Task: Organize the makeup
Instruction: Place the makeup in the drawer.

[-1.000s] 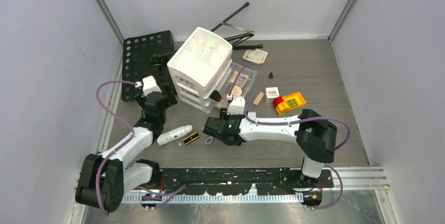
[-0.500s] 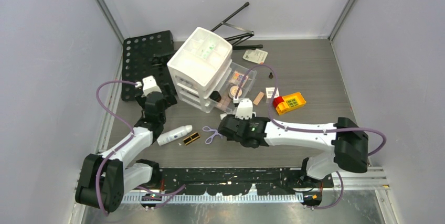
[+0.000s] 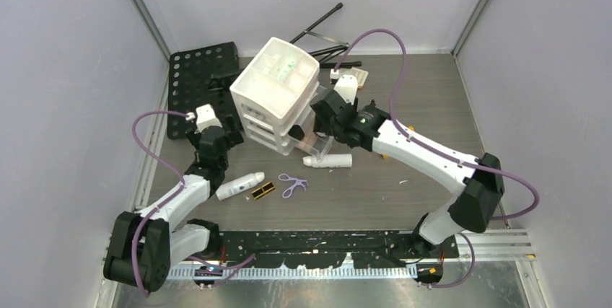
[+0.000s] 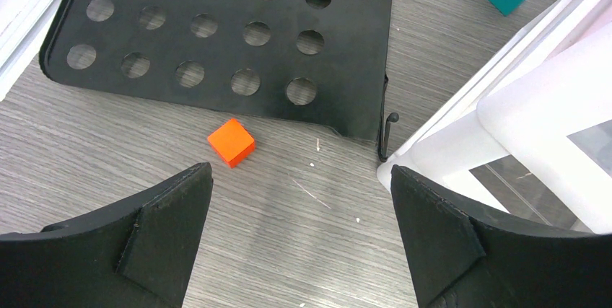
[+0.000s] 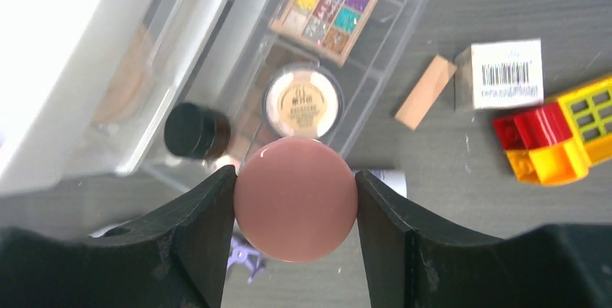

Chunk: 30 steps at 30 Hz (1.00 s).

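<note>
Above the clear drawer (image 5: 393, 37), right gripper (image 5: 294, 194) tight around 1 round pink compact (image 5: 296, 210); left gripper (image 4: 299, 178) wide open, empty.

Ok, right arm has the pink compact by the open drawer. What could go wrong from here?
The right gripper pinches the round pink compact only at its rim; it could slip or twist out. The clear drawer below is crowded: released here, it may land on the cream compact or the drawer's near wall and roll out.

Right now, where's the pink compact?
Right wrist view: the right gripper holds the pink compact over the clear drawer edge, beside the cream compact.
</note>
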Each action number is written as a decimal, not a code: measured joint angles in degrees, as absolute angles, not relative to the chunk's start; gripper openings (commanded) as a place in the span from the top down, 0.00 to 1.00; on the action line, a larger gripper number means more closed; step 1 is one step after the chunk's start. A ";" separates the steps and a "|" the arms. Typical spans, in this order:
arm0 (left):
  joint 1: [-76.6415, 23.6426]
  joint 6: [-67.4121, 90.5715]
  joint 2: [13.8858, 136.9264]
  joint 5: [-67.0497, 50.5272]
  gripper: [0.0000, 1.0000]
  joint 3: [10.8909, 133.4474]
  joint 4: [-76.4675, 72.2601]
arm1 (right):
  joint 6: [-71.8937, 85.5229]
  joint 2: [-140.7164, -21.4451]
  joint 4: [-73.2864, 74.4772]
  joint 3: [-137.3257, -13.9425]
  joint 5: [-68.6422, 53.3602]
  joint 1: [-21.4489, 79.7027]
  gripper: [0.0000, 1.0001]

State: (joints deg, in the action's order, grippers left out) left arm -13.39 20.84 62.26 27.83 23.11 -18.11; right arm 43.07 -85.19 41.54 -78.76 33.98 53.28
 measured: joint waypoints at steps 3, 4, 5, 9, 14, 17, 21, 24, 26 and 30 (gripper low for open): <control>-13.39 20.84 62.26 27.83 0.04 23.11 -18.11 | 39.22 -89.67 39.59 -81.41 32.29 50.22 0.53; -13.39 20.84 62.26 27.83 0.04 23.11 -18.11 | 37.71 -91.72 38.81 -82.59 31.51 49.63 0.53; -13.39 20.84 62.26 27.83 0.04 23.11 -18.11 | 36.58 -93.60 38.02 -83.55 30.87 49.32 0.54; -13.39 20.84 62.26 27.83 0.04 23.11 -18.11 | 33.36 -100.01 36.49 -87.07 29.98 47.57 0.54; -13.39 20.84 62.26 27.83 0.04 23.11 -18.13 | 31.09 -104.25 35.22 -89.08 29.82 43.66 0.54; -13.39 20.84 62.26 27.83 0.04 23.11 -18.11 | 29.91 -105.89 34.37 -90.41 29.85 41.45 0.54; -13.39 20.84 62.26 27.86 0.04 23.11 -18.11 | 28.95 -107.33 32.56 -91.48 29.85 39.48 0.54; -13.39 20.84 62.26 27.86 0.04 23.11 -18.11 | 28.67 -108.57 31.00 -92.07 29.54 38.74 0.53; -13.39 20.84 62.26 27.86 0.04 23.11 -18.13 | 28.53 -109.89 30.22 -92.84 29.28 38.50 0.51; -13.39 20.84 62.26 27.86 0.04 23.11 -18.13 | 28.29 -112.73 28.95 -93.93 29.23 38.24 0.38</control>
State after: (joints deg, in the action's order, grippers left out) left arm -13.39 20.84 62.26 27.86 23.11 -18.13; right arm 28.29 -112.73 28.95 -93.93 29.23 38.24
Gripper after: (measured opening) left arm 0.964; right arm 0.618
